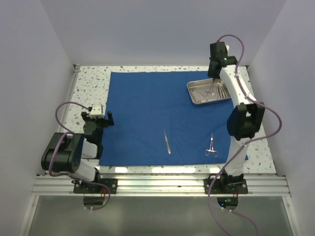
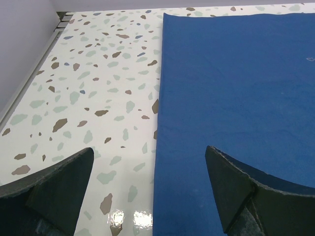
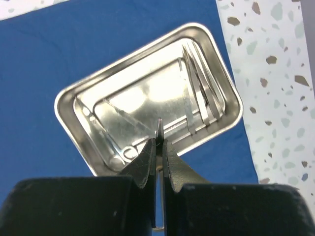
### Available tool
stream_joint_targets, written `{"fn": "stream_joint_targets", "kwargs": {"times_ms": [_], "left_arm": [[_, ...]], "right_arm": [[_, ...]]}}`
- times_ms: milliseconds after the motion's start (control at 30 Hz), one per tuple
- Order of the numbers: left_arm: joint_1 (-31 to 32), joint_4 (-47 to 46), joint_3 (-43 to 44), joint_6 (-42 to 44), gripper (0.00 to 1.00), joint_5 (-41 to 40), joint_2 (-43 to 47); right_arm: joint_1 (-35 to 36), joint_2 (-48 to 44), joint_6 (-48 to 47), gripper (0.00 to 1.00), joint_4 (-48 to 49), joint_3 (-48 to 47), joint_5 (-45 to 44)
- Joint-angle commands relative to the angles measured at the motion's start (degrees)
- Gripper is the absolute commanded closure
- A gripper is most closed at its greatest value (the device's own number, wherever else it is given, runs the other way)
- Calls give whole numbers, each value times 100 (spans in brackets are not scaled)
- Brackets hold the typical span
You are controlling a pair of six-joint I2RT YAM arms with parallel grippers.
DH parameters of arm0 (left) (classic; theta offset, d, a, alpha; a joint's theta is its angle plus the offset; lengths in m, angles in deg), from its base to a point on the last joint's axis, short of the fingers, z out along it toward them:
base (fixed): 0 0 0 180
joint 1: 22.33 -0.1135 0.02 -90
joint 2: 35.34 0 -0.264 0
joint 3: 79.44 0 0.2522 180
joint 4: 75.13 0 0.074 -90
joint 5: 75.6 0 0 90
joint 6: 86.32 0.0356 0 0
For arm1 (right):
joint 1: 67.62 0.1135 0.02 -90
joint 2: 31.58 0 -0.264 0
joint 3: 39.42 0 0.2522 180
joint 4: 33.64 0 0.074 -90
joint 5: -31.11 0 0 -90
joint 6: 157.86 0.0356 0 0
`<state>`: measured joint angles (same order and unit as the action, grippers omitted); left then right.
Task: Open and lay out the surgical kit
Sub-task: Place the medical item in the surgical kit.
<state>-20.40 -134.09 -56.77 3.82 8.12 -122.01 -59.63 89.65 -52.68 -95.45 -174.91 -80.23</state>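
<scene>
The blue cloth point(image 1: 147, 108) lies spread flat on the worktop point(image 1: 91, 83), with the steel tray point(image 1: 199, 93) at its upper right. Our right jaws clench a thin steel tool point(image 3: 159, 130) over the tray; our left jaws hang released at lower left.

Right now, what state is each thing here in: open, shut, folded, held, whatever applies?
Blue cloth: unfolded, spread flat.
Steel tray: upright on the cloth's far right corner, with instruments inside.
Tweezers: lying loose on the cloth.
Ring-handled forceps: lying loose on the cloth, apart from the tweezers.
Left jaws: wide open, empty.
Right jaws: shut on a thin steel instrument, above the tray.
</scene>
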Motion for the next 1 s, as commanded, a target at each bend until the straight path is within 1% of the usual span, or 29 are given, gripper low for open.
{"fn": "stream_joint_targets", "kwargs": {"times_ms": [0, 67, 100, 133, 167, 200, 233, 333, 367, 400, 467, 500, 567, 600, 667, 800, 967], "left_arm": [[26, -479, 76, 47, 0, -101, 19], [18, -488, 76, 56, 0, -101, 19], [26, -488, 76, 56, 0, -101, 19], [26, -479, 76, 47, 0, -101, 19], [18, -488, 67, 47, 0, -110, 19], [26, -488, 76, 47, 0, -110, 19], [26, -479, 76, 47, 0, -101, 19], [26, -479, 76, 47, 0, -101, 19], [26, -479, 76, 47, 0, -101, 19], [18, -488, 76, 47, 0, -101, 10], [18, -488, 76, 47, 0, -101, 19], [18, -479, 76, 47, 0, -110, 19], [26, -488, 76, 47, 0, -110, 19], [18, -479, 76, 47, 0, -101, 19], [18, -479, 76, 47, 0, -101, 19], [26, -479, 76, 47, 0, -110, 19], [18, -479, 76, 47, 0, -101, 19]], "right_arm": [[19, -1641, 247, 100, -46, 1146, 138], [36, -2145, 336, 100, -72, 1738, 393], [36, -2356, 380, 100, -107, 2271, 516], [53, -2741, 389, 100, -160, 2503, 543], [115, -2910, 407, 100, -204, 2740, 604], [150, -3069, 407, 100, -231, 3186, 631], [185, -3392, 416, 100, -353, 3391, 623], [335, -3869, 538, 100, -441, 4252, 702], [378, -4166, 573, 100, -433, 4489, 745], [405, -4282, 609, 100, -442, 4935, 833], [536, -4606, 749, 100, -433, 5403, 956], [589, -4695, 793, 100, -424, 5815, 983], [704, -4932, 934, 100, -337, 6221, 1000], [713, -4986, 960, 100, -275, 6554, 1018], [713, -5030, 1031, 100, -108, 6898, 1062], [722, -4820, 1066, 100, 304, 7242, 1176], [739, -4495, 1101, 100, 753, 7401, 1211]]}}
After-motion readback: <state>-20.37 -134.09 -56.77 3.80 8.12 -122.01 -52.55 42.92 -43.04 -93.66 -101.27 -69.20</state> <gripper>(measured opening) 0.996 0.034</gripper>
